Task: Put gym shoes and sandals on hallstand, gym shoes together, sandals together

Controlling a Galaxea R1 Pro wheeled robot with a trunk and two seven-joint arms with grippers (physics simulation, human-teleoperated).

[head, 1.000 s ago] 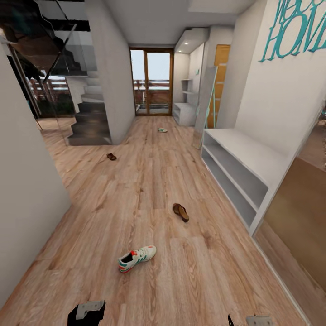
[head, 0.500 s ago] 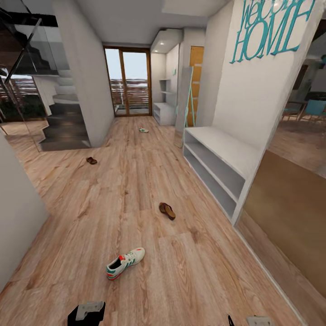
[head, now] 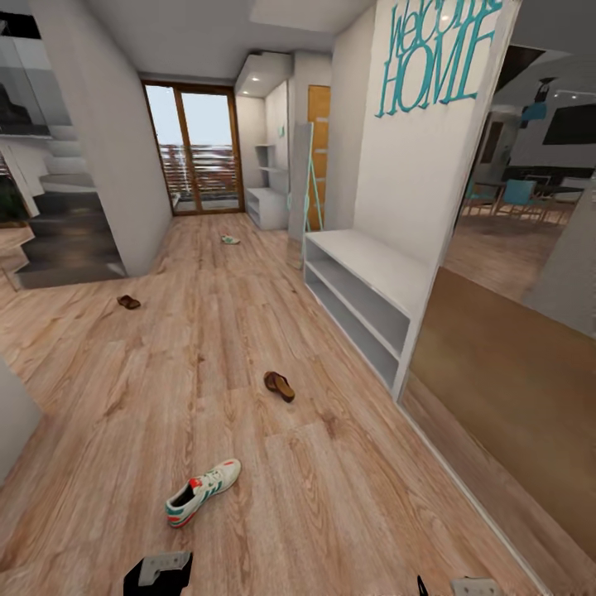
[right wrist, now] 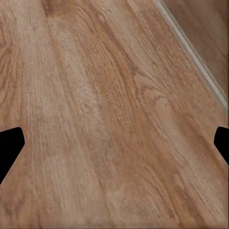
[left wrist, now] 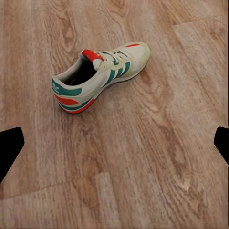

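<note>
Wood-grain floor (head: 273, 488) carries all four shoes, none racked: the near sneaker (head: 203, 492) lies on its sole ahead of the left hand (left wrist: 114, 143) (fingers wide, empty, as are the right hand's (right wrist: 114, 143)), so it seems the likeliest first pick, the hallstand (head: 263, 178) far off.

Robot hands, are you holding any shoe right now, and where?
No. Both grippers are open and empty: the left gripper looks down at a gym shoe lying on the floor; the right gripper faces bare floor.
</note>
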